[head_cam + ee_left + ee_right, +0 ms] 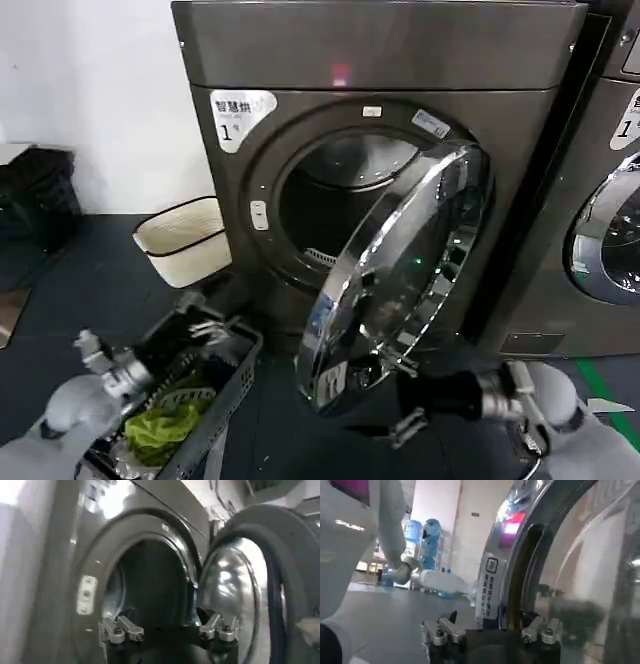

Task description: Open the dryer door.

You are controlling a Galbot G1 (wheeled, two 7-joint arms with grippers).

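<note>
The dryer door (395,275) stands partly swung out from the grey dryer (380,60), its chrome ring facing me and the dark drum opening (330,205) showing behind it. My right gripper (395,400) is at the door's lower edge, open. In the right wrist view the door's rim (496,555) with its white label (489,587) runs down between the spread fingers of the right gripper (492,632). My left gripper (205,318) hangs open, low and left of the dryer. In the left wrist view the left gripper (170,632) faces the drum, with the door's bulging glass (232,580) beside it.
A grey basket (228,385) holding green cloth (165,428) sits on the dark floor under my left arm. A cream bin (185,240) stands left of the dryer. A second grey machine (610,240) adjoins on the right. A black bag (35,195) lies far left.
</note>
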